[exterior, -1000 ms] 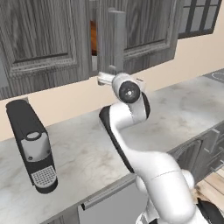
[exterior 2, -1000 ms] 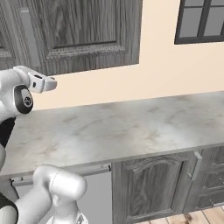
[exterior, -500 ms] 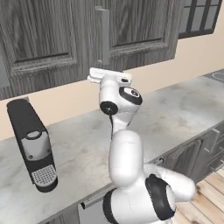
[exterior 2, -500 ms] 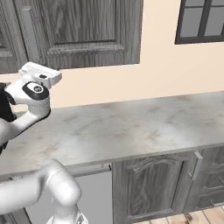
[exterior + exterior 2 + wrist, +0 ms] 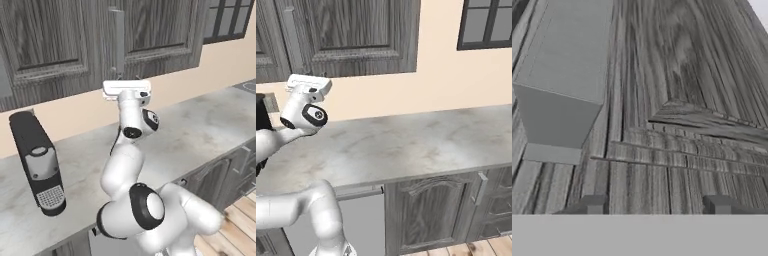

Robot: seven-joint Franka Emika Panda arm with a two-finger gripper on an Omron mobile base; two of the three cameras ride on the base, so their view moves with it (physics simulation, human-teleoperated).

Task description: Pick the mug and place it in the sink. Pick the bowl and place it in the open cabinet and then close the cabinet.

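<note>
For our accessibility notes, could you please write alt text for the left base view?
The white arm reaches up so its gripper sits just below the silver handle of the closed cabinet. A black coffee machine stands on the marble counter at left.

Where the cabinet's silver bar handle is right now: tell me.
In the left base view the handle hangs upright on the cabinet door, directly above the hand. In the hand view it fills the upper left, just ahead of the fingers.

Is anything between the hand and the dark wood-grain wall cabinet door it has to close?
Nothing visible. The hand faces the dark wood-grain cabinet door directly, with its silver bar handle off to one side.
</note>
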